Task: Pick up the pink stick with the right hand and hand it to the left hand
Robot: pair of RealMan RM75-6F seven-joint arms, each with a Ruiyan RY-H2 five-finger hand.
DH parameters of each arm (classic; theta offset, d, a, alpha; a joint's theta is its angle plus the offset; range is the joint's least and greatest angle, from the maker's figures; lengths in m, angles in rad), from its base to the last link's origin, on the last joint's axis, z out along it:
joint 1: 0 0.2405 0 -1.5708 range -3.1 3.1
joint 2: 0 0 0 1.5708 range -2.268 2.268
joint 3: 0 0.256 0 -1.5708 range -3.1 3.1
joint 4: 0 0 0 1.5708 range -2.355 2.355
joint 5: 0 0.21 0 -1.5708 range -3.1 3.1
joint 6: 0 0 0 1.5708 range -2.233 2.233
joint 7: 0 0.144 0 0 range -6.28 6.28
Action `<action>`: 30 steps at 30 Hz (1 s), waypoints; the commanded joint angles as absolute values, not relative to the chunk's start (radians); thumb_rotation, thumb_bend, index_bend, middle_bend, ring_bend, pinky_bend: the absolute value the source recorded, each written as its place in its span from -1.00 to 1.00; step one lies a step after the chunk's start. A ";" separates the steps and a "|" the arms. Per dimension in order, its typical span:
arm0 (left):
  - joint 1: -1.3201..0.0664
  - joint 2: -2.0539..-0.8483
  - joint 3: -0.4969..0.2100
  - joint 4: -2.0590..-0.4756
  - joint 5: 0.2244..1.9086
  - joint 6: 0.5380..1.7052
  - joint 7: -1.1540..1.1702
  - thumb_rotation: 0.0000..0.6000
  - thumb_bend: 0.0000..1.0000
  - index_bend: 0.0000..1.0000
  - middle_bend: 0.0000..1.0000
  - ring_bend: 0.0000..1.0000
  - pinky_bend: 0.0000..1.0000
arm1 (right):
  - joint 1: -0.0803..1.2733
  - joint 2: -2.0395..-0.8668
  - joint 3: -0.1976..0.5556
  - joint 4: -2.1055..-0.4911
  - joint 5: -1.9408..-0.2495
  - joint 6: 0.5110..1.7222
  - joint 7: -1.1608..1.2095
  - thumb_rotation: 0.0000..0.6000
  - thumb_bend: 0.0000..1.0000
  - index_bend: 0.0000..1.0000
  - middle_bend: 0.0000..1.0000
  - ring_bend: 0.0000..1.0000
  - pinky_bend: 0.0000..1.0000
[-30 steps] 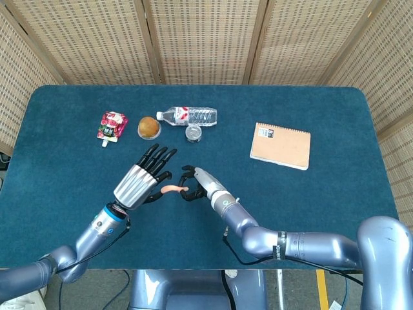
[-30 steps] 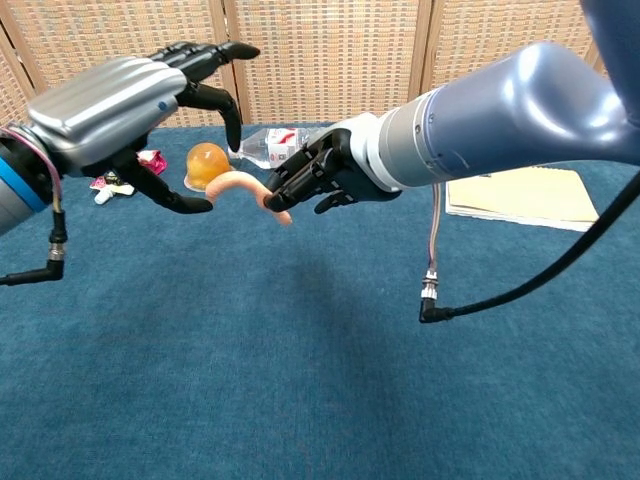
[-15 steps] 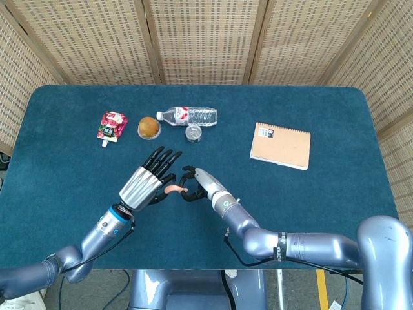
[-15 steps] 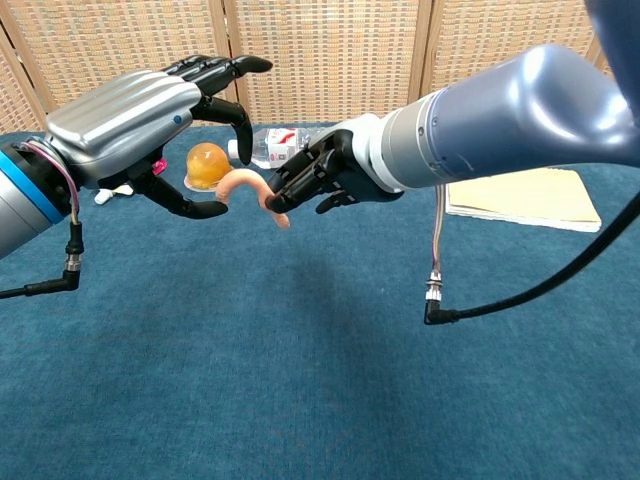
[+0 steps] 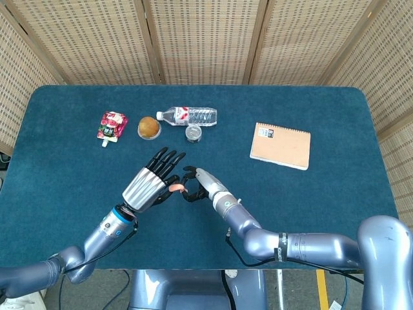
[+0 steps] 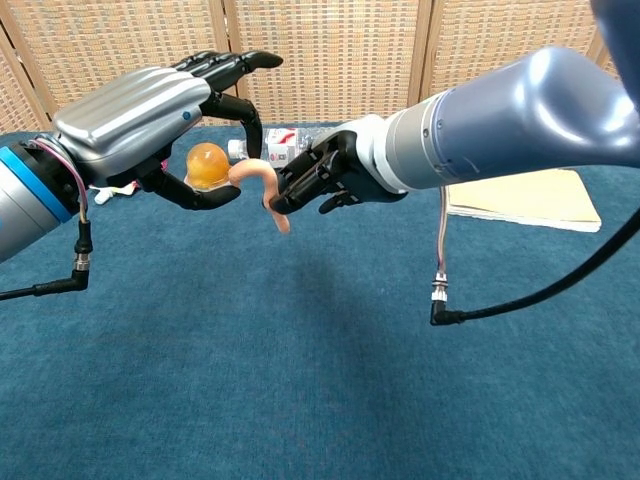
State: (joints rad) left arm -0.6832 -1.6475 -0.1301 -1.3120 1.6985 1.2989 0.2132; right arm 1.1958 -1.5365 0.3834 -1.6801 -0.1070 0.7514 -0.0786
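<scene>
A bendy pink stick (image 6: 258, 178) hangs above the blue table (image 5: 335, 194), pinched at its middle by my right hand (image 6: 325, 180). One end curls left, the other points down. My left hand (image 6: 150, 110) is right beside it, fingers spread above the curled end and thumb just beneath it, not closed around it. In the head view the pink stick (image 5: 175, 188) shows only as a short piece between the left hand (image 5: 150, 184) and the right hand (image 5: 193, 184), near the table's middle.
Behind the hands lie a red pouch (image 5: 111, 126), an orange-brown jelly cup (image 5: 149, 127), a water bottle (image 5: 188, 116) on its side and a small round tin (image 5: 193, 133). A tan notebook (image 5: 281, 145) lies to the right.
My left hand has moved right toward the stick, so the curled end now sits between its thumb and fingers. The right hand has held nearly still.
</scene>
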 commanded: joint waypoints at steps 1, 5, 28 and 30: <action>-0.685 -1.650 -0.133 -1.315 1.692 1.299 0.211 1.00 -0.33 -0.03 -1.00 -1.00 -1.00 | 1.196 -1.535 0.380 -1.681 -0.108 0.752 -0.078 1.00 0.28 0.35 -0.66 -1.00 -1.00; -0.690 -1.652 -0.133 -1.320 1.687 1.297 0.207 1.00 -0.32 -0.02 -1.00 -1.00 -1.00 | 1.197 -1.533 0.378 -1.683 -0.110 0.751 -0.076 1.00 0.28 0.35 -0.66 -1.00 -1.00; -0.689 -1.581 -0.114 -1.356 1.705 1.322 0.213 1.00 -0.33 -0.19 -1.00 -1.00 -1.00 | 1.192 -1.508 0.369 -1.700 -0.122 0.748 -0.058 1.00 0.28 0.35 -0.66 -1.00 -1.00; -0.689 -1.570 -0.112 -1.365 1.708 1.323 0.214 1.00 -0.33 -0.19 -1.00 -1.00 -1.00 | 1.191 -1.507 0.369 -1.699 -0.124 0.748 -0.056 1.00 0.28 0.35 -0.66 -1.00 -1.00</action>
